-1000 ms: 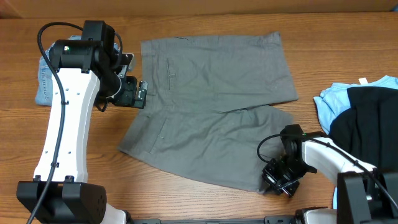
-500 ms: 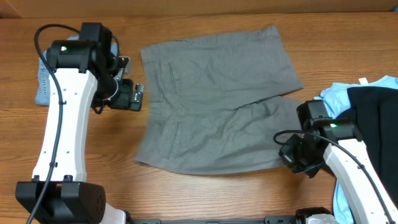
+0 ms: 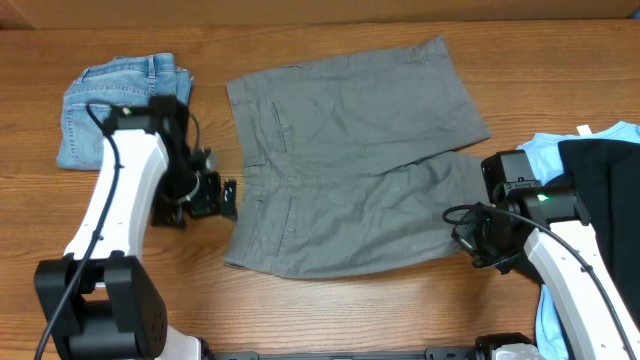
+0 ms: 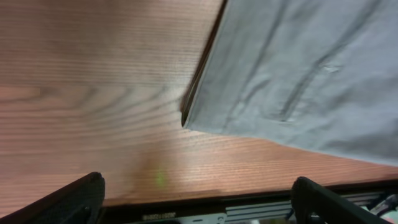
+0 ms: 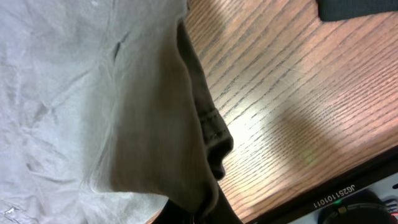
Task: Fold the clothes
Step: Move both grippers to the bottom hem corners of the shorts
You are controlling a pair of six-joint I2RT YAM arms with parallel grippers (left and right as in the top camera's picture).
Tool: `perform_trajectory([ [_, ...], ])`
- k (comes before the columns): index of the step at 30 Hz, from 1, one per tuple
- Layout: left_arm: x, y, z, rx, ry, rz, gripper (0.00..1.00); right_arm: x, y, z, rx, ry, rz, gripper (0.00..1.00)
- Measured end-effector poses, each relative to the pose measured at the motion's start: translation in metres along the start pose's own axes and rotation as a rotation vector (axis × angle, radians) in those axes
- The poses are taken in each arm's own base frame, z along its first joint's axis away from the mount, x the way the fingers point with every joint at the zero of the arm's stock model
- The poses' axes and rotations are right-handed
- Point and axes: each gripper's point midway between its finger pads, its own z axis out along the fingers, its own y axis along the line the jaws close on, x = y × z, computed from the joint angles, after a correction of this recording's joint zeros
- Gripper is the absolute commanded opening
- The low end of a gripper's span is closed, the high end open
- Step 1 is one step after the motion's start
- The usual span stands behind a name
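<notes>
The grey shorts (image 3: 350, 160) lay flat mid-surface (image 3: 330, 315), with the waistband toward the left arm and both legs pointing toward the right arm, so their length ran side to side. The right gripper (image 3: 472, 240) appeared clamped on the near leg's hem, with fabric bunched into it, probably to carry that leg over. The left gripper (image 3: 222, 196) hung wide apart and empty just beside the waistband corner, likely ready to grab it.

**Grey-green shorts flat, one leg hem pinched**

The shorts (image 3: 350, 160) lie spread between both grippers. The waistband edge is just beside the left gripper (image 3: 222, 196), and the lower leg's hem is bunched in the right gripper (image 3: 470, 240). Folded jeans (image 3: 110, 100) lie beyond the left gripper.
</notes>
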Motion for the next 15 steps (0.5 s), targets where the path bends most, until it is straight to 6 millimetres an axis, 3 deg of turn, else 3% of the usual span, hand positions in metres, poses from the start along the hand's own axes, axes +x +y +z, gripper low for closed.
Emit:
perform_trajectory([
  [3, 0.01, 0.002, 0.033, 0.018, 0.041, -0.06, 0.78, 0.0, 0.0, 0.0, 0.0, -0.001, -0.001, 0.04],
  [6, 0.019, 0.002, 0.061, 0.051, 0.067, -0.104, 0.7, -0.001, 0.002, 0.0, -0.006, -0.006, -0.002, 0.04],
  [12, 0.026, 0.001, 0.09, 0.086, 0.069, -0.177, 0.56, -0.002, 0.003, 0.0, -0.011, -0.009, -0.005, 0.04],
  [15, 0.019, 0.001, 0.101, 0.098, 0.033, -0.211, 0.49, -0.002, 0.003, 0.0, -0.012, -0.01, -0.005, 0.04],
])
